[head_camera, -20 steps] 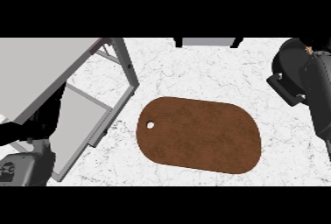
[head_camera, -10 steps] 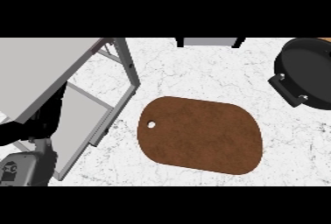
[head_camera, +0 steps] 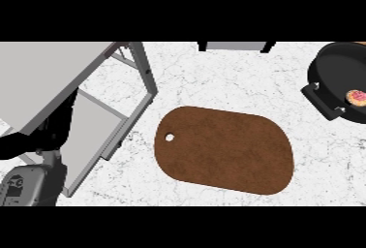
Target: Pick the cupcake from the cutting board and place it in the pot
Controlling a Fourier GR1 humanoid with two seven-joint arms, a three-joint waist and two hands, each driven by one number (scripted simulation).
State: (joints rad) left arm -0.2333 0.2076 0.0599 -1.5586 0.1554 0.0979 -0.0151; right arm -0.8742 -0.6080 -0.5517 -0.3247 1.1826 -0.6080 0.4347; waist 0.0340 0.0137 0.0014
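Head view — cupcake (head_camera: 355,96) in edge-cropped pot (head_camera: 336,72)

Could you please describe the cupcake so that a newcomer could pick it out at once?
Look past the brown cutting board to the black pot at the counter's right edge. The cupcake lies inside it, the only small pink-topped round thing against black.

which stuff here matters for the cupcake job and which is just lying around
Belongs to the job:
- cupcake, already inside the pot
- pot
- cutting board, now bare

Just there:
- grey frame structure at left
- dark-legged object at the top edge
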